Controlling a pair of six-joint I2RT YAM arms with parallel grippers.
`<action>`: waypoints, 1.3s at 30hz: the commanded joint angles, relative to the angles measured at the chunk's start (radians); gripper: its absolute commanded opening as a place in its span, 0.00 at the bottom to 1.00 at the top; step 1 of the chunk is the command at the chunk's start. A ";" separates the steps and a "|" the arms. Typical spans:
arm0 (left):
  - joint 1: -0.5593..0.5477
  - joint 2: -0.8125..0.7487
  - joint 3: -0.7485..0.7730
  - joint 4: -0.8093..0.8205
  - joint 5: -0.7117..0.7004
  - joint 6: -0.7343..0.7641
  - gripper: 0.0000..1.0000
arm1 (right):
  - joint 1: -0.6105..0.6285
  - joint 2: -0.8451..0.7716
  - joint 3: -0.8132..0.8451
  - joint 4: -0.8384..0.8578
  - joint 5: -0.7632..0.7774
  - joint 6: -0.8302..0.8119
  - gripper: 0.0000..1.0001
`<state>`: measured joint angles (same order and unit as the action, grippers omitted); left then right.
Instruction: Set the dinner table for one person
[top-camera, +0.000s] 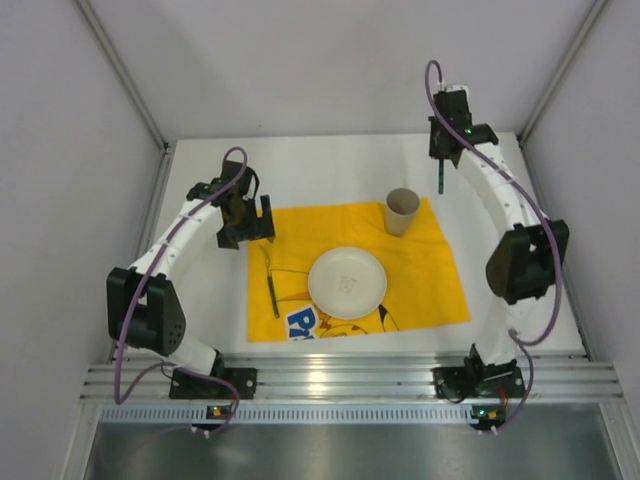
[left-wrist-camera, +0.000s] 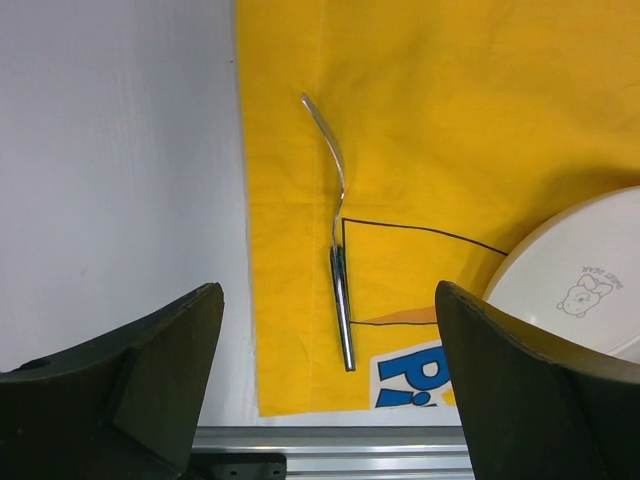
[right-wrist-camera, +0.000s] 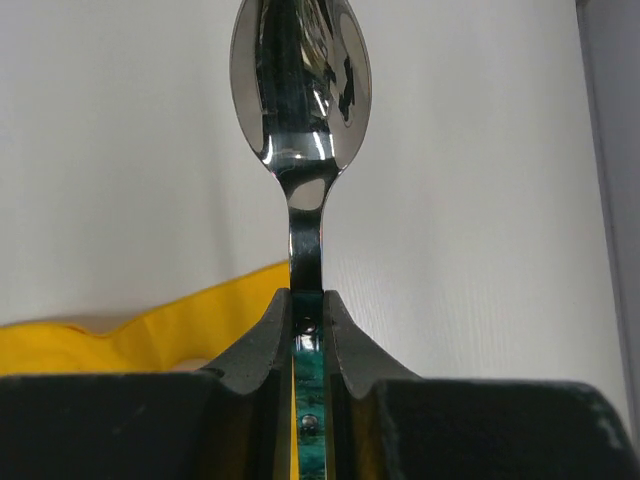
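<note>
round white paper plate (top-camera: 346, 282) sitting placed, tan paper cup (top-camera: 402, 211) behind it, steel fork (top-camera: 271, 285) left. right gripper (right-wrist-camera: 308, 300) pinching green-handled steel spoon (right-wrist-camera: 300, 90), unplaced; left gripper (top-camera: 250, 231) spread.

White links (top-camera: 185, 228), black joints (top-camera: 150, 315), black fingers (left-wrist-camera: 530, 390) — looping purple cables (top-camera: 431, 85).

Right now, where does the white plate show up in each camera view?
Top external: plate at centre, lying on the yellow cloth.
Left wrist: part of it shows at the right edge, lower half, cut off by the frame.
Right wrist: not in it.
Shared landmark: the yellow cloth, seen in all three views.
</note>
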<state>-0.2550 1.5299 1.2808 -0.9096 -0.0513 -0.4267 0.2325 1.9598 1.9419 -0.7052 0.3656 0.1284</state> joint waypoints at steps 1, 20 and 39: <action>0.000 0.013 0.006 0.067 0.039 -0.021 0.92 | -0.009 -0.148 -0.249 0.050 -0.049 0.082 0.00; -0.004 0.019 0.043 0.045 0.015 -0.017 0.91 | -0.036 0.116 -0.388 0.199 -0.254 0.129 0.00; -0.020 0.075 0.106 -0.006 -0.005 -0.021 0.90 | -0.136 0.286 -0.238 0.069 -0.126 0.149 0.00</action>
<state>-0.2661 1.5867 1.3403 -0.9012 -0.0463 -0.4435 0.1261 2.1883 1.6981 -0.5735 0.1406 0.2829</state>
